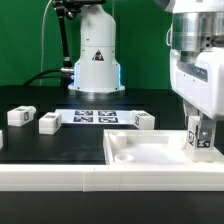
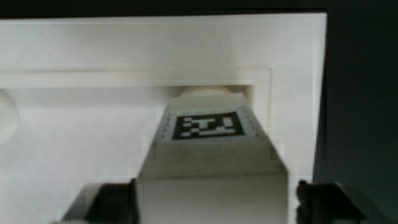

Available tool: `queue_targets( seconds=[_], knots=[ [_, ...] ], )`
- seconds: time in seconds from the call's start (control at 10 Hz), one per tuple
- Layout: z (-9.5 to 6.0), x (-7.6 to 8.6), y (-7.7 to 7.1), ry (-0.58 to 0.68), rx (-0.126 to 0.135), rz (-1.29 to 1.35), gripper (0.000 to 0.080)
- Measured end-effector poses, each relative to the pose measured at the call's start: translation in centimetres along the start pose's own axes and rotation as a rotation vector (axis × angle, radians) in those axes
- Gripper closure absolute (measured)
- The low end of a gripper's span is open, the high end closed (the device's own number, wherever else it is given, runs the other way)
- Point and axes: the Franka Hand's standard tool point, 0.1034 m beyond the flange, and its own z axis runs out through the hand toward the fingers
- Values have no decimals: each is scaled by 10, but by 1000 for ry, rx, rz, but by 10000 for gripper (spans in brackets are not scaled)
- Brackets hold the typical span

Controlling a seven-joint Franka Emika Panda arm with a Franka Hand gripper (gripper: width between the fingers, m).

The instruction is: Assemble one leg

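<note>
We see the hand (image 1: 200, 137) lowered over the large white square panel (image 1: 150, 152) at the exterior view's right, its fingers closed on a white leg (image 1: 199, 139) that stands upright with a black-and-white tag on its face. In the wrist view the same leg (image 2: 208, 140) runs out between the two dark fingertips (image 2: 116, 203), its tagged end reaching into a corner recess of the panel (image 2: 107, 50); whether it is fully seated there we cannot tell. Three more legs lie loose on the black worktop (image 1: 60, 140): one (image 1: 20, 115) at the exterior view's left, one (image 1: 50, 122) just beside it, and one (image 1: 143, 121) near the panel's far edge. The marker board (image 1: 97, 117) lies flat between them, in front of the robot's base (image 1: 95, 65).
</note>
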Motion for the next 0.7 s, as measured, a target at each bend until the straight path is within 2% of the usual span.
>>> queue_targets(
  seconds=[0.1, 0.2, 0.3, 0.4, 0.5, 0.7],
  knots=[
    [0, -1, -1, -1, 4, -22, 292],
    [0, -1, -1, 0, 4, -133, 177],
    [1, -2, -1, 1, 10, -267, 156],
    [1, -3, -1, 0, 11, -361, 156],
    [0, -4, -3, 4, 27, -408, 151],
    [0, -8, -4, 7, 32, -631, 150]
  ],
)
